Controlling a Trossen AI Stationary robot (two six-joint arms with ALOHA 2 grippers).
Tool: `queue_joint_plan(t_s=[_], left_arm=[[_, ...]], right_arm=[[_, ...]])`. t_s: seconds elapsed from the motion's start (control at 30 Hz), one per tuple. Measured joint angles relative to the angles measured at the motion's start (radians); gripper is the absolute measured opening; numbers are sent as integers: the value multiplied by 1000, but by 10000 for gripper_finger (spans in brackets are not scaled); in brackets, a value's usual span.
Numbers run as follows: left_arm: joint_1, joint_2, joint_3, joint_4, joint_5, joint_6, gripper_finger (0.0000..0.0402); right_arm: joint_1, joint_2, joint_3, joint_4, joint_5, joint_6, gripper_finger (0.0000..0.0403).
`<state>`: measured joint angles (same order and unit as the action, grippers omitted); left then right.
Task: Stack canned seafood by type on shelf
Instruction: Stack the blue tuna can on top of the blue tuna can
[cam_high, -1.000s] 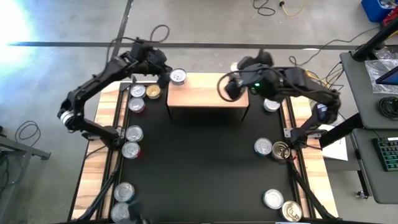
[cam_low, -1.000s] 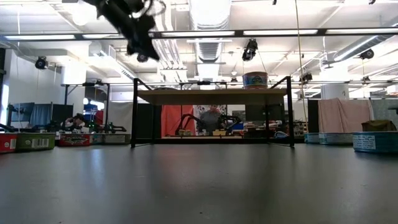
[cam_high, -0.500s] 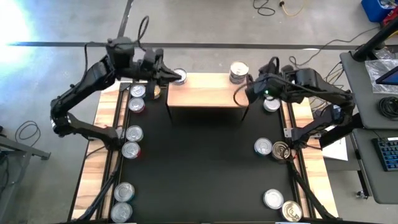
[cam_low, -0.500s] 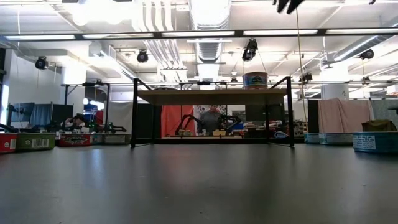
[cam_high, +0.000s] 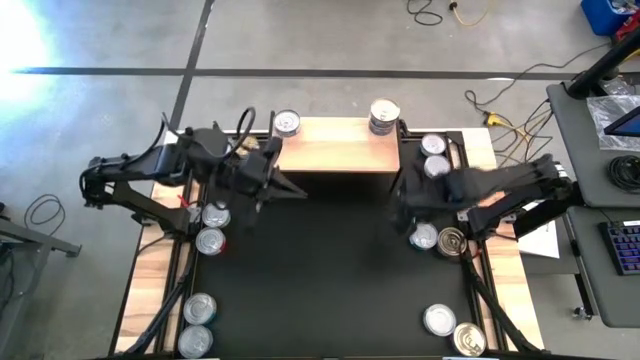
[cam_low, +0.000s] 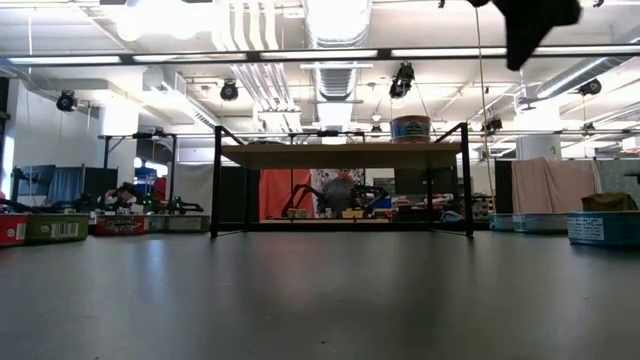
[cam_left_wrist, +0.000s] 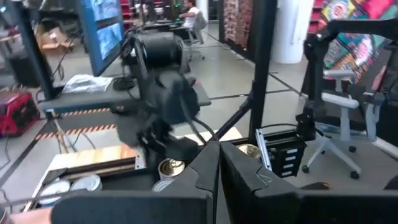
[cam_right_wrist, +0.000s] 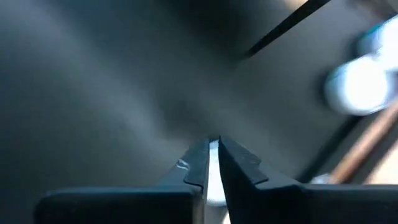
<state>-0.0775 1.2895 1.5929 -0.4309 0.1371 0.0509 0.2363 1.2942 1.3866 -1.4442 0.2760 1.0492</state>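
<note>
The shelf (cam_high: 335, 150) stands at the mat's far edge, and its wood top (cam_low: 340, 155) also shows in the low view. A stack of tins (cam_high: 383, 115) stands at its far right corner, where the low view shows a blue-labelled tin (cam_low: 410, 128). One tin (cam_high: 286, 123) shows at the shelf's far left corner. My left gripper (cam_high: 300, 190) hovers shut over the mat just in front of the shelf's left end, holding nothing. My right gripper (cam_high: 400, 197), blurred, hangs shut over the mat's right part with nothing in it.
Loose tins lie along the mat's left edge (cam_high: 212, 227) and near left corner (cam_high: 198, 322). More lie on the right at the far end (cam_high: 434, 156), the middle (cam_high: 438, 240) and the near corner (cam_high: 452, 328). The black mat's middle (cam_high: 330, 270) is bare.
My left gripper has swung from the shelf's far left corner toward the near edge and down over the mat. My right gripper has drawn back from the shelf's far right corner, uncovering the tin stack there. It has then gone toward the near edge, over the mat's right part.
</note>
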Motion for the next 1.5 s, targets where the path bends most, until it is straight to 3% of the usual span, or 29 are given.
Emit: queue_joint_plan(t_s=[0.13,0.3,0.43,0.57,0.77,0.93,1.2,1.33,1.5], left_arm=[[-6,-33,0,-96,10,-49,0],[-81,-59,-5,-476,6,-258,0],[-293,-61,-57,-709,-146,-450,0],[-524,-61,-187,-790,-285,-697,0],[-731,-62,-409,-881,-313,-1180,0],[-794,-50,-524,-845,-227,-1489,0],[-908,90,-469,-729,-126,-1641,0],[-961,210,-409,-726,44,-1683,0],[-998,360,-353,-711,276,-1655,0]], right_arm=[[148,57,-49,116,-14,224,11],[262,160,-44,181,-1,488,14],[309,259,-4,238,4,584,13],[350,386,34,336,9,648,13],[397,593,178,432,-33,659,13],[387,713,337,429,-58,508,13],[347,820,586,390,-46,87,13],[354,832,676,300,20,29,13],[417,827,688,224,70,24,13]])
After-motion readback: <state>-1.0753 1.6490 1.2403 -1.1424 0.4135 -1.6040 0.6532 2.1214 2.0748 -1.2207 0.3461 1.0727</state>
